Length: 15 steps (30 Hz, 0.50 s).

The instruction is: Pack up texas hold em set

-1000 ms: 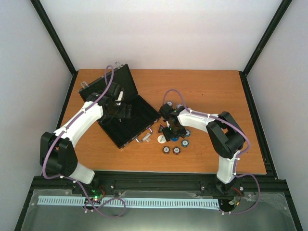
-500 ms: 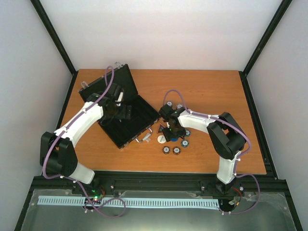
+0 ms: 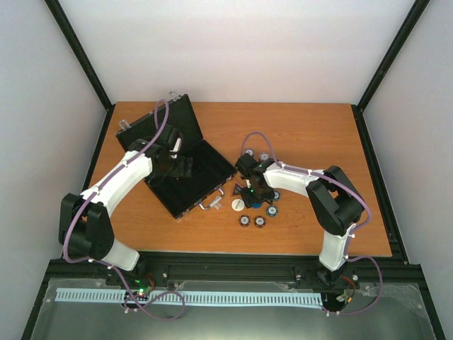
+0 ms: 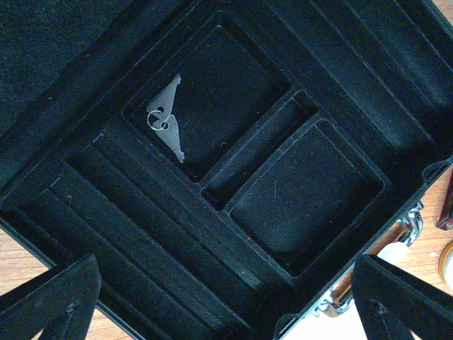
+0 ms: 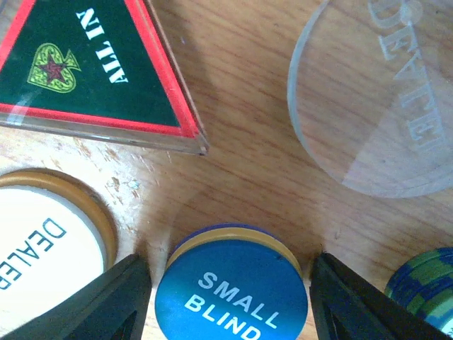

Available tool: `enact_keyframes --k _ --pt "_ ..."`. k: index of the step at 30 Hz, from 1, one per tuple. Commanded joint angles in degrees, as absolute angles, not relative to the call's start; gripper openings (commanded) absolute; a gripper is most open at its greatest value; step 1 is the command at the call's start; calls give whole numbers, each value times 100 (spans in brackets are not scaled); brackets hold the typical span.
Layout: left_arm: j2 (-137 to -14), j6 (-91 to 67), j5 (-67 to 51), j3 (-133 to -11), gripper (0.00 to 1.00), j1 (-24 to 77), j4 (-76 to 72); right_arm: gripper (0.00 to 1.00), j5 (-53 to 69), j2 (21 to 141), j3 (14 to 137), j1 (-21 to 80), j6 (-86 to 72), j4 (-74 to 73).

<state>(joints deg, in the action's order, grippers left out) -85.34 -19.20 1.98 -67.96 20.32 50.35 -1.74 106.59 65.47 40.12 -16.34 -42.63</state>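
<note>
top: right gripper (image 3: 253, 190) shifts slightly among loose pieces (image 3: 260, 221) beside open case (image 3: 190, 177); left gripper (image 3: 174, 164) stays over case | left wrist: jaws wide, empty; tray holds only keys (image 4: 164, 122) | right wrist: jaws narrowing round blue disc (image 5: 232, 292), grip unclear; packing barely begun

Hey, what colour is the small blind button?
Small blind button: blue, white lettering; best in right wrist view.

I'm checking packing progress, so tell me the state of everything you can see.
left gripper, open above the case.
right gripper, straddling the small blind disc, grip unclear.
case, lid open, only keys seen inside.
small blind disc, flat on the table.
all-in token, flat on the table.
white dealer disc, flat on the table.
chip stacks, standing on the table, unpacked.
</note>
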Motion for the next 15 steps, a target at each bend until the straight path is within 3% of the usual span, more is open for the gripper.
enact_keyframes --k 1,6,15 --pt "-8431 -1887 281 -6816 100 2048 4957 62 -407 11340 6092 3867 -1504 -4368" --pt "-8462 -1930 291 -6846 100 2048 4948 55 -324 11356 6039 3834 -1429 -4335" --pt "-8572 -1881 316 -6936 100 2046 4990 29 -220 11234 5978 3832 -1423 -4344"
